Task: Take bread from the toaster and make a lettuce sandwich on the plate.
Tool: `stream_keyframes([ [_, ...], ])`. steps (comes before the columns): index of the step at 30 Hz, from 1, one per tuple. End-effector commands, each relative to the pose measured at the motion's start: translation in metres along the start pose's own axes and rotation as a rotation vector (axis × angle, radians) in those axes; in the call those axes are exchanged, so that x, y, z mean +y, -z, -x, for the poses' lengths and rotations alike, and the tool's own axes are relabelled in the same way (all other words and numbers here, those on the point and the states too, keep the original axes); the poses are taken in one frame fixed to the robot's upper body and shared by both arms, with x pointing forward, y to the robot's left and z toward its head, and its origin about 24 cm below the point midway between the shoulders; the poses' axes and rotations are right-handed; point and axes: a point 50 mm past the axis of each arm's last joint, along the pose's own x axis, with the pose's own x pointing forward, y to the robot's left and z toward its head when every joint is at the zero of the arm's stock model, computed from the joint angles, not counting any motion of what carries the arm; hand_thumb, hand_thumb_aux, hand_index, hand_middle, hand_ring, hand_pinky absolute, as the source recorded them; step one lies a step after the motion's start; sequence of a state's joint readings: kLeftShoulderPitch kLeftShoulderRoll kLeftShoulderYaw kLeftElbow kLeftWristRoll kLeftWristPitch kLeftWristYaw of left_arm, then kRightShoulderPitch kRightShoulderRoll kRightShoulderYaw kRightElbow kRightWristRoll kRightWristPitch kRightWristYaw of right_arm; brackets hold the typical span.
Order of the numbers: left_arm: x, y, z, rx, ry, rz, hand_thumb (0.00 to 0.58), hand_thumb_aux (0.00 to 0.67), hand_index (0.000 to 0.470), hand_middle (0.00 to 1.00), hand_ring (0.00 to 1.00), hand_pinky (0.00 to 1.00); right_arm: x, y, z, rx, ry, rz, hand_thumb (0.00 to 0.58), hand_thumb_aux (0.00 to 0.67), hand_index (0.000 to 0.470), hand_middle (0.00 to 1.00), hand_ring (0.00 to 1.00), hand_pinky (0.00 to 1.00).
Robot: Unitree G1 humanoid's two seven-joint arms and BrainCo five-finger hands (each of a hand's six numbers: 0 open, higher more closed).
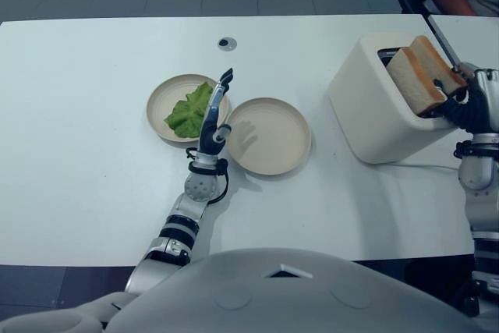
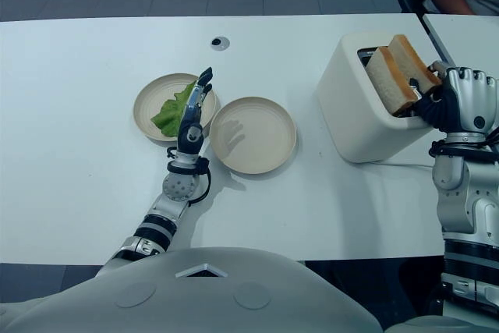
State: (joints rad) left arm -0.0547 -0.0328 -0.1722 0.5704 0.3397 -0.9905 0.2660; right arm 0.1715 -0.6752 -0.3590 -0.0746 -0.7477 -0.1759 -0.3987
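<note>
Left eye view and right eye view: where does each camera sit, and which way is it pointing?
Left eye view: on the robot's head, looking forward and down at the table; shows the left robot hand open by the lettuce plate and the right robot hand closed on bread in the toaster.
Right eye view: same head, slightly to the right, same downward aim; both arms and hands in frame too.
Shared: table, lettuce plate, empty plate, toaster, both robot hands.
</note>
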Motion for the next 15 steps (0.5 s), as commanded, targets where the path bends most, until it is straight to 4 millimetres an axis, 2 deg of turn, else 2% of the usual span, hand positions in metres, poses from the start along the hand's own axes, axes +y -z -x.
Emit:
stream_keyframes([
  [1, 0.003, 0.001, 0.004, 0.011, -0.033, -0.002, 0.000, 0.000, 0.000, 0.00, 0.00, 0.00, -0.046, -0.035, -0.009, -0.149, 0.442, -0.089, 0.580, 0.670, 0.470, 1.00, 1.00, 1.00],
  [3, 0.010, 0.001, 0.003, 0.006, -0.089, -0.004, 0.000, 0.000, 0.000, 0.00, 0.00, 0.00, -0.061, -0.063, -0.007, -0.290, 0.572, -0.215, 0.580, 0.670, 0.470, 1.00, 1.00, 1.00],
  [4, 0.015, 0.000, 0.002, 0.002, -0.124, -0.003, 0.000, 0.000, 0.000, 0.00, 0.00, 0.00, -0.061, -0.081, -0.006, -0.370, 0.565, -0.322, 0.580, 0.670, 0.470, 1.00, 1.00, 1.00],
  [6, 0.022, -0.002, 0.001, -0.012, -0.175, -0.012, 0.000, 0.000, 0.000, 0.00, 0.00, 0.00, -0.048, -0.113, -0.007, -0.471, 0.439, -0.596, 0.580, 0.670, 0.470, 1.00, 1.00, 1.00],
  [8, 0.029, -0.002, 0.000, -0.016, -0.220, -0.029, 0.000, 0.000, 0.000, 0.00, 0.00, 0.00, -0.009, -0.140, -0.009, -0.481, 0.119, -0.860, 0.580, 0.670, 0.470, 1.00, 1.00, 1.00],
  [10, 0.037, -0.001, -0.003, -0.016, -0.260, -0.062, 0.000, 0.000, 0.000, 0.00, 0.00, 0.00, 0.035, -0.159, -0.004, -0.475, -0.188, -0.972, 0.580, 0.670, 0.470, 1.00, 1.00, 1.00],
  [12, 0.046, -0.001, -0.005, -0.016, -0.276, -0.117, 0.000, 0.000, 0.000, 0.00, 0.00, 0.00, 0.067, -0.164, 0.004, -0.443, -0.382, -1.011, 0.580, 0.670, 0.470, 1.00, 1.00, 1.00],
  [15, 0.064, -0.003, -0.012, -0.030, -0.253, -0.276, 0.000, 0.000, 0.000, 0.00, 0.00, 0.00, 0.103, -0.156, 0.023, -0.407, -0.614, -0.960, 0.580, 0.670, 0.470, 1.00, 1.00, 1.00],
])
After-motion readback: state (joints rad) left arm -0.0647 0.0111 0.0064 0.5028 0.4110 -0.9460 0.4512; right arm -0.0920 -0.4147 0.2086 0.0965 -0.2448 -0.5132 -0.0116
